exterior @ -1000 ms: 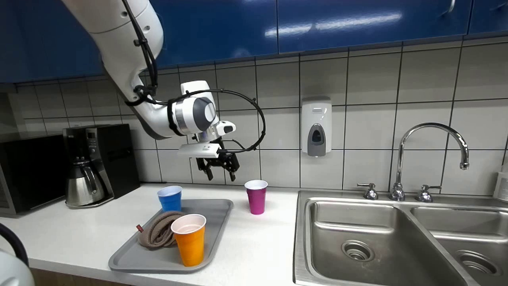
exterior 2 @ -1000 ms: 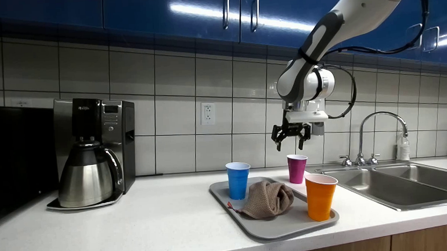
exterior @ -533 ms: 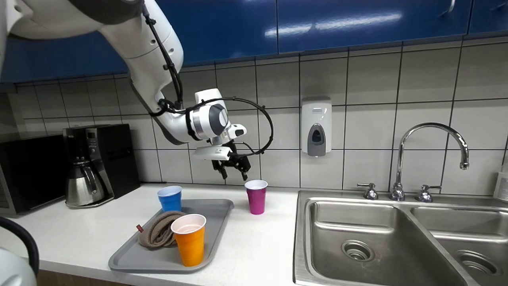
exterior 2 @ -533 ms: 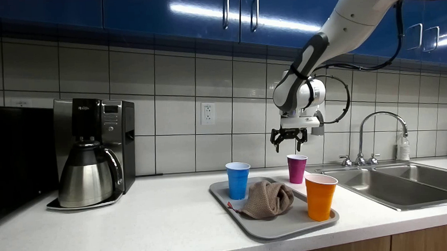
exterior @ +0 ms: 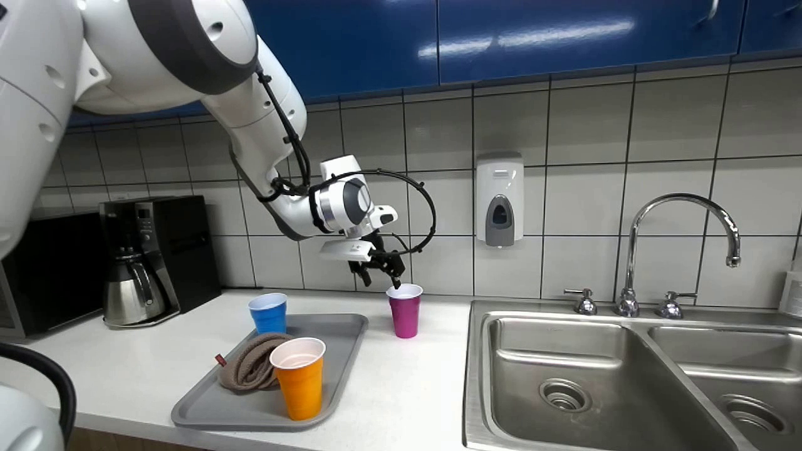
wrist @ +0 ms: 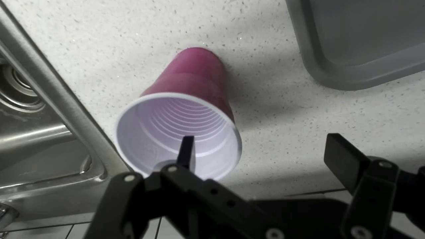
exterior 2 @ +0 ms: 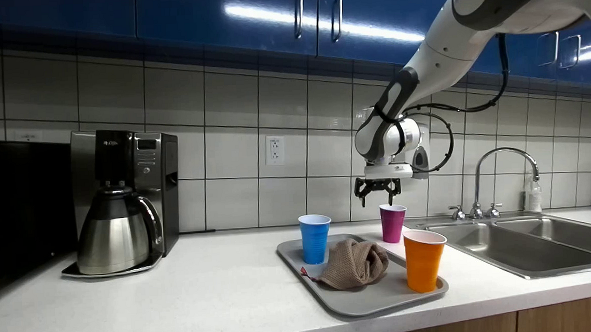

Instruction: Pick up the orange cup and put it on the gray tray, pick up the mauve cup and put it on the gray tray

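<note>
Hovering just above the mauve tumbler (wrist: 199,76), my Robotiq gripper (exterior 2: 377,201) stands with its two fingers spread well apart. In the wrist view, one finger overlaps the tumbler's mouth and the second lies to the side of the rim, against the speckled countertop (exterior 2: 182,305); whether the first tip dips inside the cup, I cannot tell. The mauve tumbler itself stands upright on the countertop, between the gray tray (exterior 2: 369,302) and the stainless-steel double-bowl sink (exterior: 475,376), apart from both. Its white interior, ringed with fine ridges, is turned to my wrist view.

Gray tray: three items rest within its low rim. The orange tumbler (exterior 2: 423,262), upright and pale-lined, occupies the front corner nearest the sink. The blue tumbler (exterior 2: 314,240), also upright, stands toward the end by the tiled wall (exterior 2: 232,154), on the side away from the sink. A bunched brown cloth (exterior 2: 354,263) lies between them; I cannot tell whether it touches either one.

Sink: a round drain (exterior: 564,395) is set in the floor of each bowl.

Coffee maker (exterior 2: 120,153): a black-topped steel carafe (exterior 2: 114,239) sits on its base, the opaque wall hiding its contents from me.
</note>
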`<state>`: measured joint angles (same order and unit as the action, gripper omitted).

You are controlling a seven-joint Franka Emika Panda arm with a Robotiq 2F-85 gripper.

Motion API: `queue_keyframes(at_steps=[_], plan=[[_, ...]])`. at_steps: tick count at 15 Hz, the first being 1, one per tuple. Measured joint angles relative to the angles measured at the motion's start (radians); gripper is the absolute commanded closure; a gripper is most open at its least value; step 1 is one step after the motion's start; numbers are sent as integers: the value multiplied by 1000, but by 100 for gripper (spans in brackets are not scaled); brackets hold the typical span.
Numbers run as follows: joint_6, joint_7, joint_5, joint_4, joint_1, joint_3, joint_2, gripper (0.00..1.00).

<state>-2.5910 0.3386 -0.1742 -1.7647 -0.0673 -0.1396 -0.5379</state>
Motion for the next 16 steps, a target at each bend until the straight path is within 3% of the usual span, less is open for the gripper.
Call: queue_keyframes(at_steps=[16], plan=[[17,47,4,158,-13,-42,-140,0]])
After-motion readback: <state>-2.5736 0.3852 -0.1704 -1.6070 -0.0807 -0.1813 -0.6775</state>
